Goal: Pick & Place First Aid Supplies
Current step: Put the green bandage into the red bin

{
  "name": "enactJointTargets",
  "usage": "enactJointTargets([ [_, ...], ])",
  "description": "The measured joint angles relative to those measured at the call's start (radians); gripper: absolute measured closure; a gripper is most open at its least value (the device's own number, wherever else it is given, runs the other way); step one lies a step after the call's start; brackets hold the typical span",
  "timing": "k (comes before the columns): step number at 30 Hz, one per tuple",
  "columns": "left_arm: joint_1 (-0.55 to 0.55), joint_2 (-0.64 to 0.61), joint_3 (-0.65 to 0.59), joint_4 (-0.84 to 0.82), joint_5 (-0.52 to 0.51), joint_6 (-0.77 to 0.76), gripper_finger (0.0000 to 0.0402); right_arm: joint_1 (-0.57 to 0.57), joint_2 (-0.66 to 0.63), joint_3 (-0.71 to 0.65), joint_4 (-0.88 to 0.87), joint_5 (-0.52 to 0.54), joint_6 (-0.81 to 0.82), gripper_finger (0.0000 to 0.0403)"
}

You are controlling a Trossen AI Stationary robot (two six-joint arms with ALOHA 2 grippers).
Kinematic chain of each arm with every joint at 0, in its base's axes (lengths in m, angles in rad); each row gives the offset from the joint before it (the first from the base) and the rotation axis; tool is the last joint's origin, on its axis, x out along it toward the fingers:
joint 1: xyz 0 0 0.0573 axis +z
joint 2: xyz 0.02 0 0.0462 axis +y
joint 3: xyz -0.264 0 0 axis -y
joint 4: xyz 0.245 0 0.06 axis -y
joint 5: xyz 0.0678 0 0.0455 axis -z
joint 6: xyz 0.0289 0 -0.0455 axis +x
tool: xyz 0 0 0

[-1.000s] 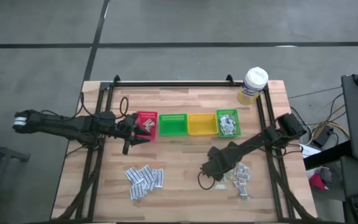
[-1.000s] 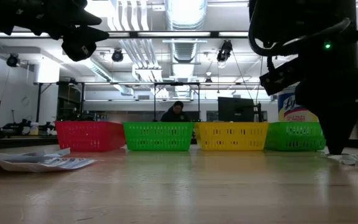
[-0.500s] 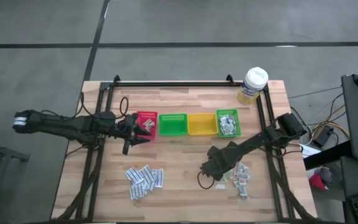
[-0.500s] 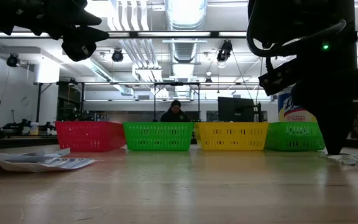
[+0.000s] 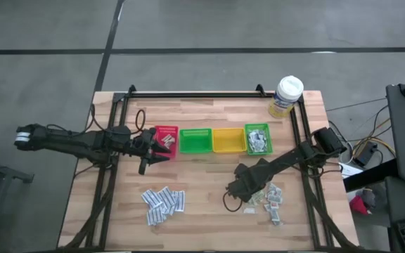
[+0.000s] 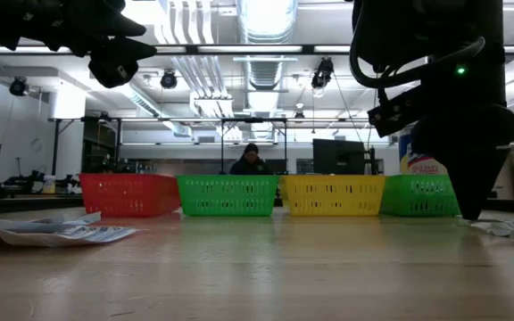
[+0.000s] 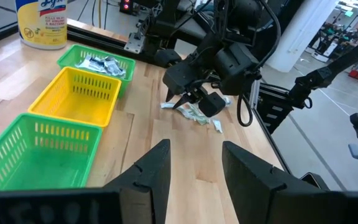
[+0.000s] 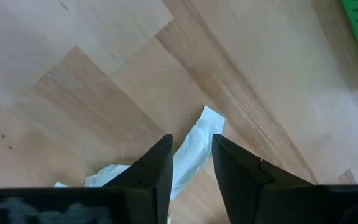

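Note:
The first aid supplies lie in two heaps of small flat sachets: one near the table's front left [image 5: 164,202], one at the front right [image 5: 273,197]. More of them fill the rightmost green bin [image 5: 257,138]. My right gripper [image 8: 191,155] points down over the right heap [image 7: 197,115], its fingers narrowly apart on either side of a white sachet [image 8: 207,124] that lies flat on the wood. My left gripper [image 7: 194,168] hangs open and empty above the table, beside the red bin [image 5: 166,139]. My right gripper comes from above, pointing down, with one finger [image 8: 157,165] on each long side of the white sachet's near half [image 8: 188,149]. The sachet lies flat on the table, lengthwise in the gap. Whether the fingers touch it, I cannot tell.
A row of bins stands across the table's middle: red, green [image 5: 195,140], yellow [image 5: 228,140], green. A yellow wipes tub with a white lid [image 5: 287,96] stands at the far right corner. Black frame rails [image 5: 188,95] run along the table's edges. A person sits in the room beyond [image 6: 251,160].

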State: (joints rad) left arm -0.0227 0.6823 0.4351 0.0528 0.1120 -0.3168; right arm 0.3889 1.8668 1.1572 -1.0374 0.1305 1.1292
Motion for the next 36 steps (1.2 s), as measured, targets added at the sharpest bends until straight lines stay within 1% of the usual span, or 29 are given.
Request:
enactJointTargets([
  [5, 0.000, 0.000, 0.000, 0.000, 0.000, 0.000, 0.0264, 0.000, 0.000, -0.001, 0.000, -0.007, -0.001, 0.0291],
  [9, 0.000, 0.000, 0.000, 0.000, 0.000, 0.000, 0.0264, 0.000, 0.000, -0.006, 0.002, -0.031, -0.002, 0.0281],
  [17, 0.000, 0.000, 0.000, 0.000, 0.000, 0.000, 0.0264, 0.000, 0.000, -0.018, 0.002, -0.034, 0.013, 0.0274],
  [21, 0.000, 0.000, 0.000, 0.000, 0.000, 0.000, 0.0264, 0.000, 0.000, -0.021, -0.001, -0.030, 0.017, 0.0282],
  [36, 0.000, 0.000, 0.000, 0.000, 0.000, 0.000, 0.0264, 0.000, 0.000, -0.038, -0.002, -0.034, 0.060, 0.0335],
])
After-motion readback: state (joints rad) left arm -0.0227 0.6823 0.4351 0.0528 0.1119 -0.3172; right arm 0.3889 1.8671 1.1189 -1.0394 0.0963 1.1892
